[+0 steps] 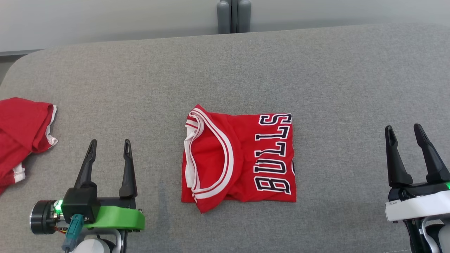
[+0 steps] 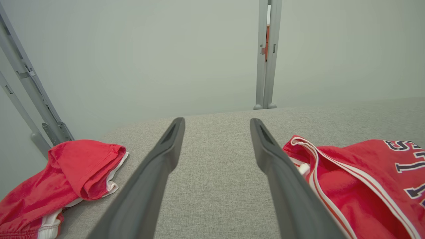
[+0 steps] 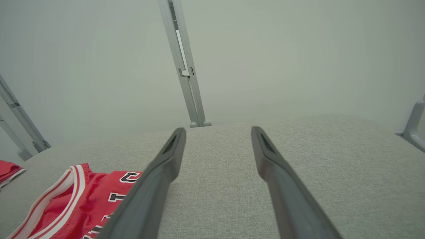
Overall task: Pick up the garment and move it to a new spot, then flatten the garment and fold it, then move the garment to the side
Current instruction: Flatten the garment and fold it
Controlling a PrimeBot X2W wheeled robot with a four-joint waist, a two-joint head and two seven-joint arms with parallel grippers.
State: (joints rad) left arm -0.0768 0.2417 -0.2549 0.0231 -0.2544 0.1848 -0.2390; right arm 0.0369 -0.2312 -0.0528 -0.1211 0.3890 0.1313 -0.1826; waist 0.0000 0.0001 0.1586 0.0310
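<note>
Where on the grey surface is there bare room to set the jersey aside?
Bare grey surface lies between the folded jersey and the right gripper, and behind the jersey. Crowded at left: second red garment beside the left gripper.

Item: red Bulls jersey (image 1: 239, 158), folded to a rough square, lying flat at centre frame before me. White-striped neck opening at its left, "BULLS" lettering running sideways at its right.
</note>
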